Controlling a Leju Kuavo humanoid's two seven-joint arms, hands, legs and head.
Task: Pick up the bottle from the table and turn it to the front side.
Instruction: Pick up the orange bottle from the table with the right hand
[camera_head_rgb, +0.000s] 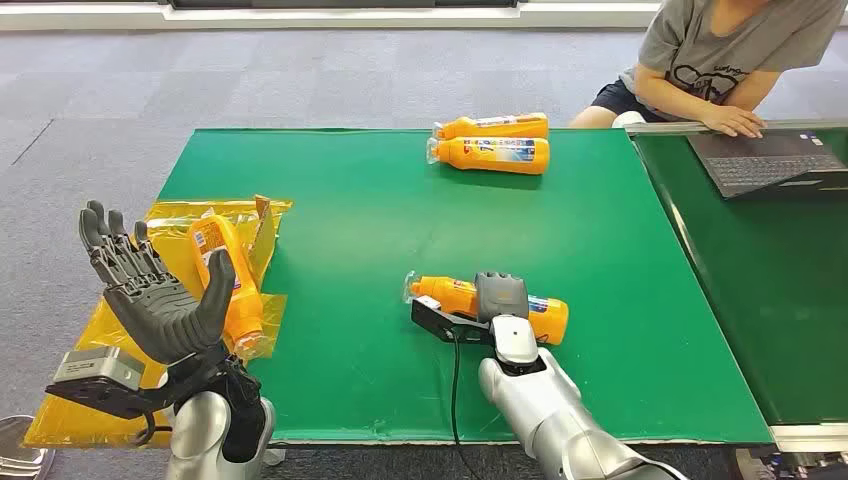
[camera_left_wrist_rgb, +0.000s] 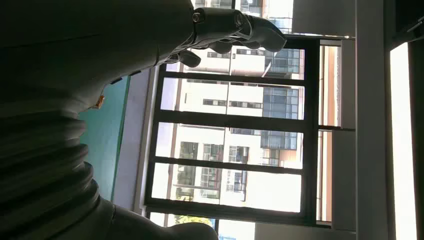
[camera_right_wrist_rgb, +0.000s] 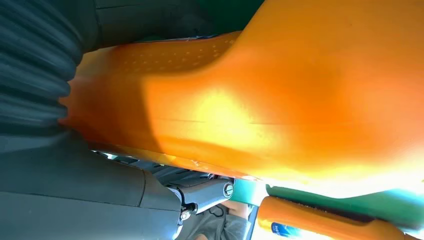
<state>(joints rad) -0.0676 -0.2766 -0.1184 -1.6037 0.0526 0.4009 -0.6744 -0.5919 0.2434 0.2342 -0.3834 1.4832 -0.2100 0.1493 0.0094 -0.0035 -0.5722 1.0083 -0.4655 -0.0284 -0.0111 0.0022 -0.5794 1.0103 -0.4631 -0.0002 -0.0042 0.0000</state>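
An orange bottle lies on its side near the front of the green table, cap pointing left. My right hand is laid over its middle from above, fingers wrapped around it. In the right wrist view the bottle's orange body sits tight against the palm, with a finger curled under it. My left hand is raised off the table's left front corner, holding nothing, fingers spread.
Another orange bottle lies on a yellow plastic bag at the table's left edge, just behind my left hand. Two more bottles lie at the far edge. A person works at a laptop on the right.
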